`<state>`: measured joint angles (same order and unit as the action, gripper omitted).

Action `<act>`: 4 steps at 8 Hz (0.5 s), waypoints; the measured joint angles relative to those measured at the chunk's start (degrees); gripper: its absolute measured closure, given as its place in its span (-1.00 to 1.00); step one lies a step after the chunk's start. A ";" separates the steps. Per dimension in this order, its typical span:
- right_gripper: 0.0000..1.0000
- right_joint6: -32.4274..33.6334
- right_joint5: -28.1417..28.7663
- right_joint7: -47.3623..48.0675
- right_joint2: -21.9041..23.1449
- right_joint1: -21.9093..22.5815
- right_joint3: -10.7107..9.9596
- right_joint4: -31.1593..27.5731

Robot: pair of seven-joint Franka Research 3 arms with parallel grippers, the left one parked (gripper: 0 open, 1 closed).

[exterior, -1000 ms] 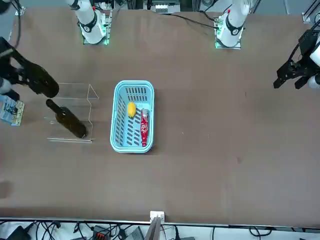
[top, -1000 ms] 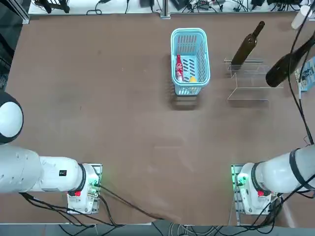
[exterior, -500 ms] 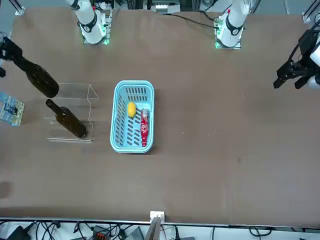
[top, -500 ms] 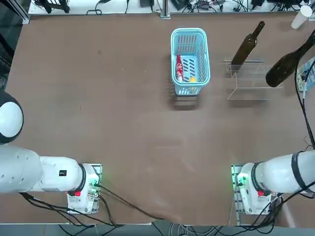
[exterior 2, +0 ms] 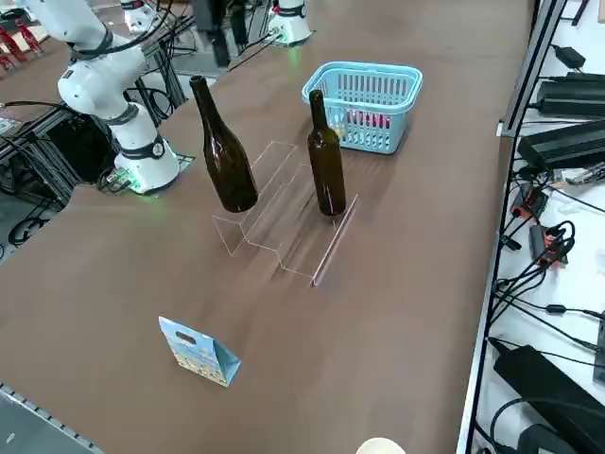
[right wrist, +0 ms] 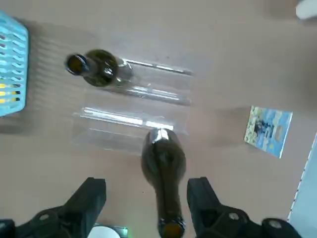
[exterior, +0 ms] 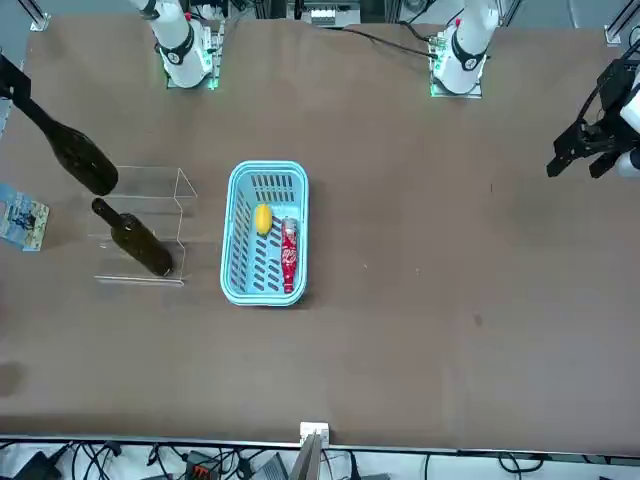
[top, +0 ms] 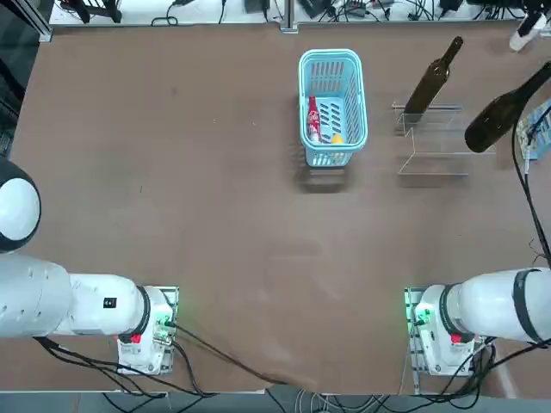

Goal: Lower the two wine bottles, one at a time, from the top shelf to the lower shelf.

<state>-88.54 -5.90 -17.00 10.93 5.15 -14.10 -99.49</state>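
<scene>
Surface: a wide brown table [top: 215, 198], cables and equipment along its edges.
Rack: a clear acrylic stepped rack [exterior 2: 284, 213] stands near the table's right edge, beside a light-blue basket [top: 332, 103]; only its pale edges show.
Nearer bottle: a dark olive-brown wine bottle [exterior 2: 223, 151] stands upright, base on the rack step toward the robot, long axis vertical, neck up. The overhead view shows it leaning out toward the table's right edge [top: 504, 112]; that is the camera's slant.
Farther bottle: the second bottle [exterior 2: 326, 161] also stands upright on the step on the rack's far side, neck up, well apart from the first [top: 430, 82].
Labels: neither bottle carries a label I can see. In the basket lie a red-labelled item [exterior: 288, 255], its writing too small to read, and a small yellow thing [exterior: 262, 218]. A small blue printed card [exterior 2: 197, 350] stands on the table near the rack; its print is unreadable.
Right gripper: the right gripper [right wrist: 146, 206] hangs above the nearer bottle, fingers [right wrist: 89, 198] spread wide.
Bottle versus fingers: the nearer bottle's mouth [right wrist: 171, 228] sits below and to one side of the two fingers, clear of them; nothing is gripped.
</scene>
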 joint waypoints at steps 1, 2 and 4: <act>-1.00 -0.96 -0.11 -0.01 1.35 -0.25 -1.10 -2.53; -1.00 -1.29 -0.14 -0.16 2.41 -0.40 -2.06 -4.36; -1.00 -1.36 -0.16 -0.26 4.39 -0.50 -2.58 -7.72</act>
<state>-89.90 -6.06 -17.26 15.32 4.65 -16.68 -107.21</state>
